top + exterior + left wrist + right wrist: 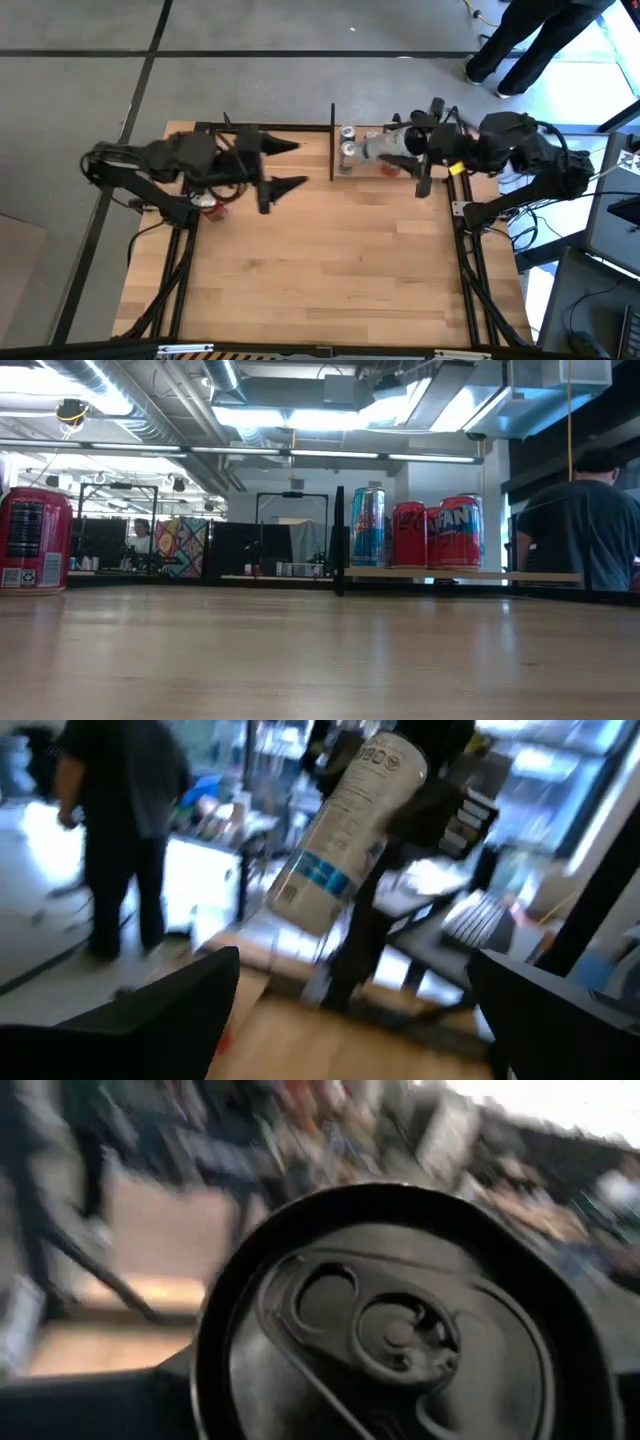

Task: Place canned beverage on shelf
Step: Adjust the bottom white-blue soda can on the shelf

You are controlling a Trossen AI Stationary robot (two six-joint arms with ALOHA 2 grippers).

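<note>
Your right claw [400,146] is clamped on a silver can [378,146], carrying it on its side in the air over the far right part of the surface [320,260], right above the shelf [368,172]. The right wrist view is basically filled with the can's lid and pull tab, so the grip looks taken from the top end, probably so the base is free to go down first once you tip it upright. In the left wrist view you can see that same can tilted, with its white-and-blue label showing.

The shelf already has cans on it: from the low view, a tall blue one [367,527], a red one [408,534] and a red Fanta-type can [455,532], all standing close together toward the shelf's left end by the black post [339,540]. So my guess is you want the open stretch of board to their right, which is also the side your arm is coming from.

Left claw [288,166] hangs over the far left area with its fingers spread apart, holding nothing. There's a red can [35,541] standing on the surface over there, likely a later candidate.

People are standing beyond the far edge, well clear.
</note>
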